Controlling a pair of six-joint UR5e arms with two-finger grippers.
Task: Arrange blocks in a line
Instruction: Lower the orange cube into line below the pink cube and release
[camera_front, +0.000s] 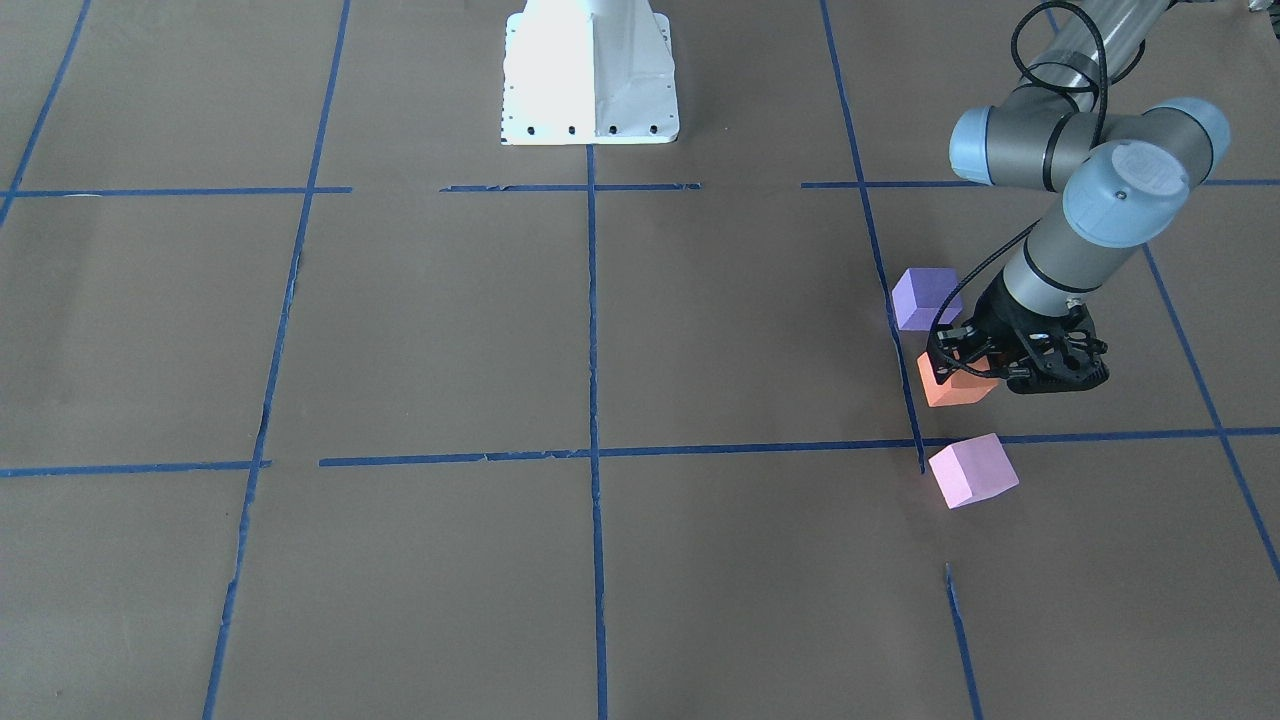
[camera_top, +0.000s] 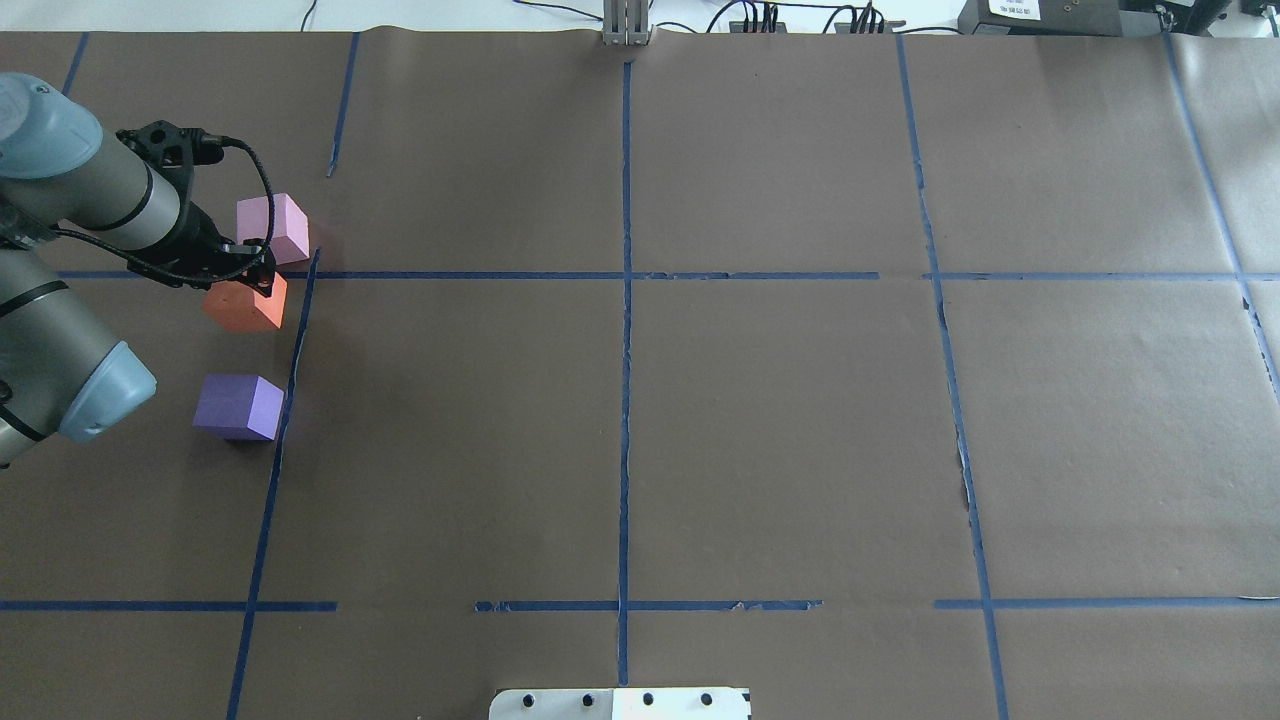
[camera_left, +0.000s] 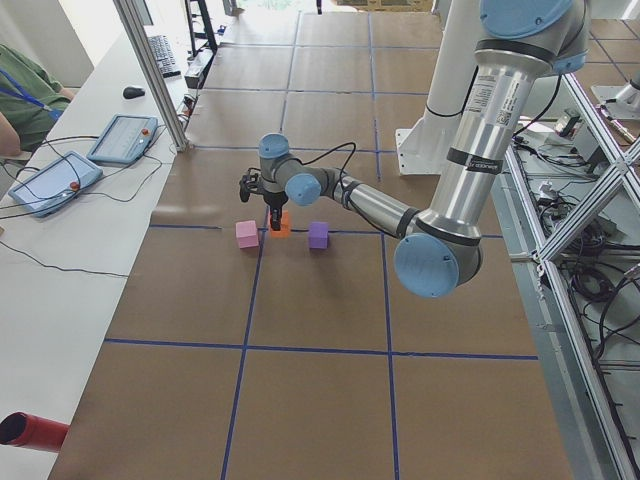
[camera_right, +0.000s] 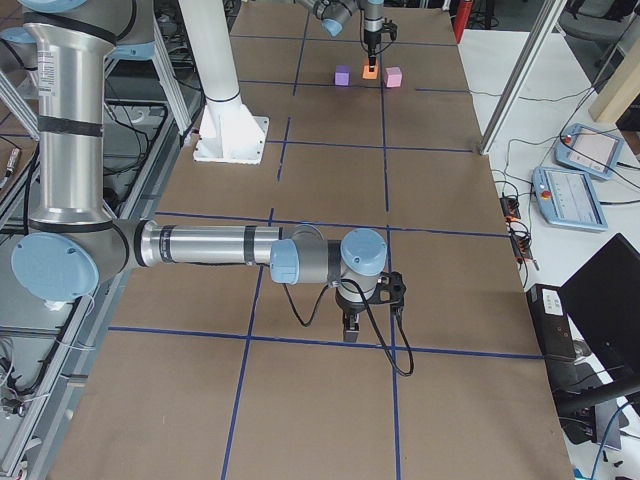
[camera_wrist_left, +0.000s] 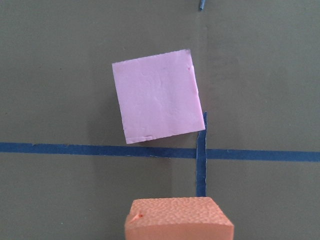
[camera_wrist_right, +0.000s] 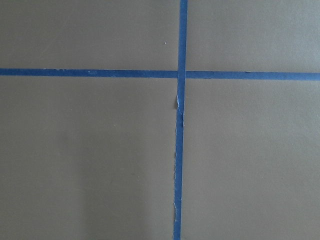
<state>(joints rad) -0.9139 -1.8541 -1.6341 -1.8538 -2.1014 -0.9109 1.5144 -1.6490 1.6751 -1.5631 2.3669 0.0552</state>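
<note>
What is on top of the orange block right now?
Only the left gripper, jaws straddling the upper part of the orange block. No other block is stacked there. The gripper covers most of the top face, so contact cannot be seen.

I'm looking at a robotics lab here: my table (camera_top: 780, 420) is wrapped in brown paper and gridded with blue tape (camera_top: 626, 400). Teach pendants (camera_left: 122, 138) sit on the white side bench (camera_left: 70, 260), aluminium framing (camera_left: 152, 75) standing alongside.
</note>
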